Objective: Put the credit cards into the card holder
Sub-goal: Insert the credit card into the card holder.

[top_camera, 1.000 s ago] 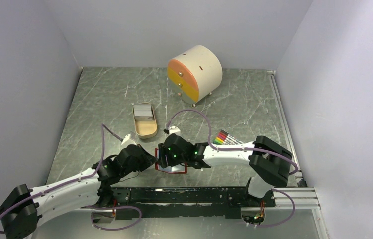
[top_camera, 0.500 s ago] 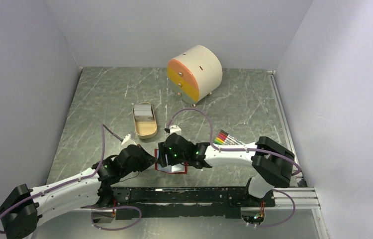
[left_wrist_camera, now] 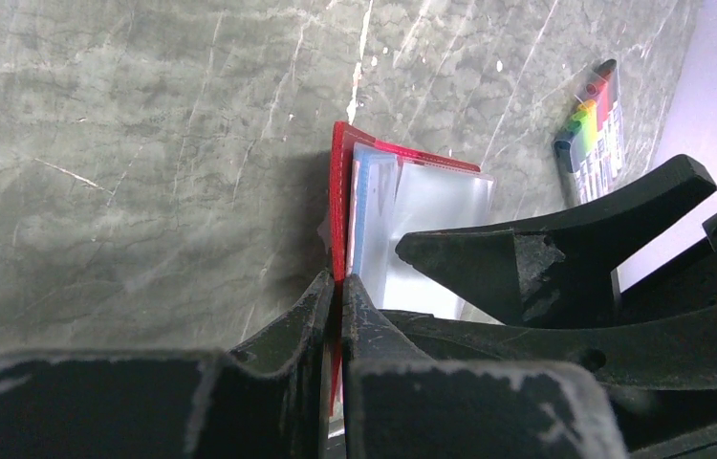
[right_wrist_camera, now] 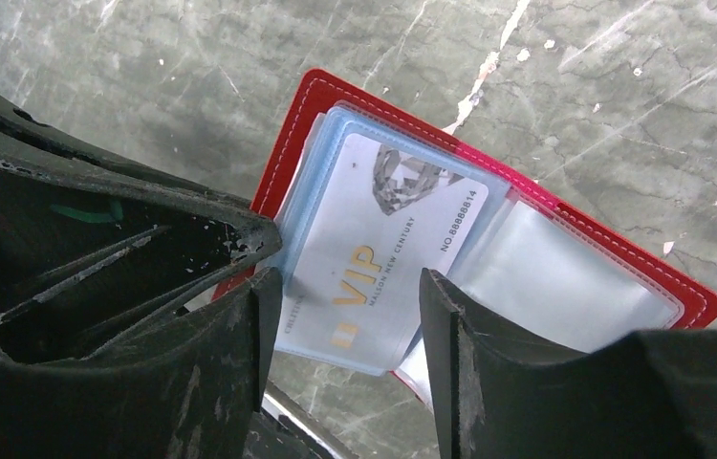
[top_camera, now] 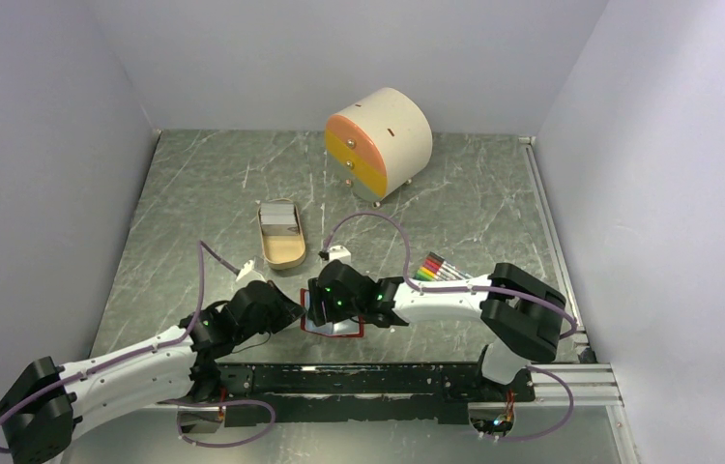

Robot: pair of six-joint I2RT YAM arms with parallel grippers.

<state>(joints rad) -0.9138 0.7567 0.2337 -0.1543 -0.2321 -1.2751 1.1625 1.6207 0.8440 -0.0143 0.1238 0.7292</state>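
Observation:
The red card holder lies open at the table's front centre, with its pale blue pockets showing. A silver-grey VIP credit card sits in the left pocket. My left gripper is shut on the holder's red cover edge and shows in the top view. My right gripper is open just above the card, one finger on each side, and sits over the holder in the top view. More silver-grey cards lie in the tan oval tray.
A bundle of rainbow-coloured sticks lies right of the holder and shows in the left wrist view. A round cream drawer unit with orange and yellow fronts stands at the back. A black rail runs along the front edge.
The right arm has stayed still over the holder. The left gripper has kept its hold on the red cover.

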